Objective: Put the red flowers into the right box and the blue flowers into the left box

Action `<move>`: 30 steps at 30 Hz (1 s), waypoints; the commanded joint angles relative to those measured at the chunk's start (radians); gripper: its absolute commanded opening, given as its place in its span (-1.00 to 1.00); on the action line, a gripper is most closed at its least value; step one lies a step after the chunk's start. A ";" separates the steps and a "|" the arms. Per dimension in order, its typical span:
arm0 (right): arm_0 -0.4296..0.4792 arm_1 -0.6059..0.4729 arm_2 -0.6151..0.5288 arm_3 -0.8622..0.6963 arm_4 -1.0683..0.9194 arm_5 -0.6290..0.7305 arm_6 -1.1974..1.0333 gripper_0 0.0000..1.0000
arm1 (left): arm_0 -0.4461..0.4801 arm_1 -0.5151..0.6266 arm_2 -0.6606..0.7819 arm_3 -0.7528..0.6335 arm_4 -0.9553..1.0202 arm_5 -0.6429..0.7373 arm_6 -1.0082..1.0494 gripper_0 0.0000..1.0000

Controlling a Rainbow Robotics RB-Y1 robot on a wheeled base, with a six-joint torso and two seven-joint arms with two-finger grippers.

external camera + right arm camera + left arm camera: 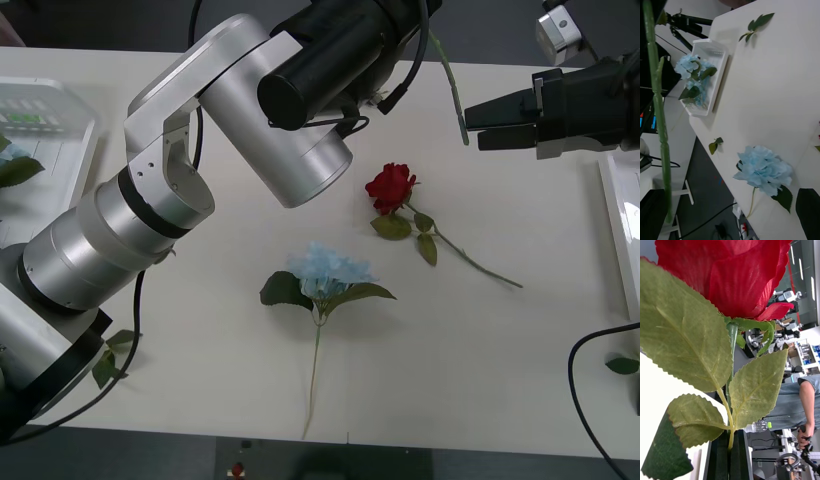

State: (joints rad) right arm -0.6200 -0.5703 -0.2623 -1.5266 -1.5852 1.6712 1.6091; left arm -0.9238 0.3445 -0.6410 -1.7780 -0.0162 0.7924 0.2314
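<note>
Left end effector (730, 453): its black fingers are pressed together on the thin stem of the held red rose (726, 273), just under the leaves. It is raised over the far tabletop (500, 340), at about 12 o'clock in the front view.
Held stem (450, 80): the long free end hangs toward 5 o'clock and stops just beside the right end effector (470, 122).
Right end effector: fingers apart, holding nothing, at about 2 o'clock and pointing at the stem tip.
Lying red rose (390, 187): flat on the tabletop, head toward 11 o'clock and stem trailing to 4 o'clock, clear of both boxes.
Lying blue flower (328, 272): just at 7 o'clock of that rose, with its stem running to 6 o'clock.
Left box (85, 150): at the 9 to 10 o'clock edge, already holding blue flowers (690, 71).
Right box (612, 215): at the 3 o'clock edge, and only its rim can be seen.
Leaf sprigs (110, 360): loose on the tabletop, not part of the sort.
Handling, roses: probably very light, with a soft cloth head and a springy, narrow stem that could twist in a grip.
Handling, blue flower: the fluffy head would crush and the big leaves fold.
Where to grip: mid-stem below the leaves, square across it, never the head.
Risk: a hold near the stem tip would likely let the head swing and droop.
</note>
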 commanded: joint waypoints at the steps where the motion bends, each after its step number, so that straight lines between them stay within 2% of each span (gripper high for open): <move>1: -0.024 0.032 -0.006 -0.037 -0.050 0.001 0.063 1.00 | -0.033 -0.002 0.001 -0.049 0.010 -0.004 0.060 -1.00; 14: -0.053 0.096 -0.003 -0.038 -0.078 -0.008 0.071 1.00 | -0.033 -0.002 -0.009 -0.061 0.002 -0.004 0.115 -1.00; 25: -0.095 0.110 -0.003 -0.038 -0.079 -0.036 0.058 1.00 | -0.033 -0.004 -0.009 -0.078 -0.004 -0.004 0.151 -1.00; 26: -0.095 0.110 -0.003 -0.038 -0.079 -0.036 0.058 0.67 | -0.033 -0.004 -0.009 -0.078 -0.004 -0.002 0.151 -1.00; 27: -0.095 0.110 -0.003 -0.038 -0.079 -0.038 0.057 0.23 | -0.033 -0.004 -0.009 -0.078 -0.005 -0.004 0.152 -1.00; 29: -0.095 0.110 -0.003 -0.038 -0.079 -0.036 0.054 -0.80 | -0.033 -0.004 -0.009 -0.078 -0.007 -0.002 0.152 -1.00; 30: -0.095 0.110 -0.003 -0.038 -0.079 -0.038 0.054 -0.99 | -0.033 -0.004 -0.009 -0.078 -0.008 -0.004 0.154 -1.00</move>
State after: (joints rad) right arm -0.6872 -0.4632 -0.2622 -1.5268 -1.6506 1.6411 1.6493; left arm -0.9238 0.3445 -0.6445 -1.8136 -0.0094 0.7924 0.3656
